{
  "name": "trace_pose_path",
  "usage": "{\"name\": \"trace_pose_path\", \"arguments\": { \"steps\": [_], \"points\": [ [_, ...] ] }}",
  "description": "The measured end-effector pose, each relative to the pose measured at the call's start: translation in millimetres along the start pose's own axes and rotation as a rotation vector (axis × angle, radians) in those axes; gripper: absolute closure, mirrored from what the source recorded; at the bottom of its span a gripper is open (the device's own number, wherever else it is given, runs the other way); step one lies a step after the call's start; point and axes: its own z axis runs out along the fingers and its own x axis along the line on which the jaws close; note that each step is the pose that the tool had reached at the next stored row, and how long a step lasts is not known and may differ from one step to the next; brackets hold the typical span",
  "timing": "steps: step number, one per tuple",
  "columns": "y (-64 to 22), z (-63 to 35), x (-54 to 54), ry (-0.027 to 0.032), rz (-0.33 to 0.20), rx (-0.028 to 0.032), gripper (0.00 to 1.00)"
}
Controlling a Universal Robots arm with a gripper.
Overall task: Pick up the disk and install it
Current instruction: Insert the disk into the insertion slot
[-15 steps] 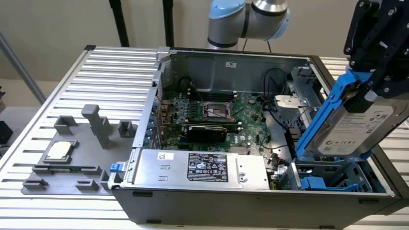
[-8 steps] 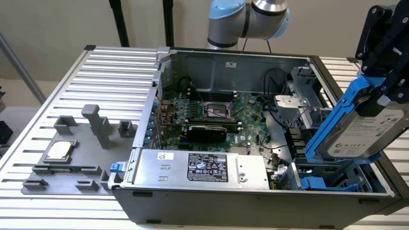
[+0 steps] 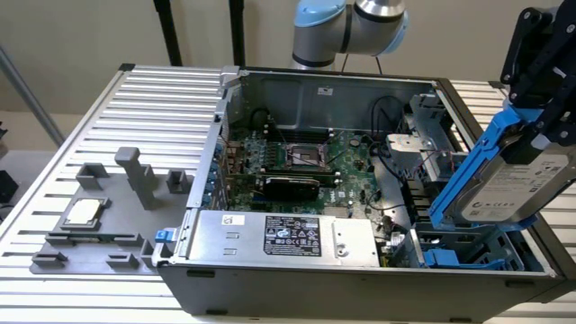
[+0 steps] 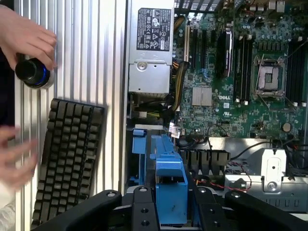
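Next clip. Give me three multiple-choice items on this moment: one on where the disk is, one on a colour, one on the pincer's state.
1. Where is the disk?
A. Flat on the grey tray.
B. Held in the air over the open computer case, at the exterior view's right.
C. Lying on the keyboard.

2. What colour is the frame round the disk?
A. Red.
B. Yellow.
C. Blue.

3. What state is the pincer in?
A. Shut on the disk.
B. Open and empty.
C. Shut on a cable.

Answers: 1 B, it hangs tilted above the case; 2 C, bright blue plastic edges it; 3 A, its black fingers clamp the frame on both sides.
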Motion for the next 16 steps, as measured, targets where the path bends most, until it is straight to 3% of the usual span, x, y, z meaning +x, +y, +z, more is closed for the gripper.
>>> {"name": "trace_pose_path", "arguments": {
  "steps": [10,16],
  "points": [
    [-0.1,1.2,0.1,0.0007,0.0,-0.0001,1.0],
    [-0.3,10.9,-0.2,0.0119,0.0,-0.0002,1.0]
  ]
}}
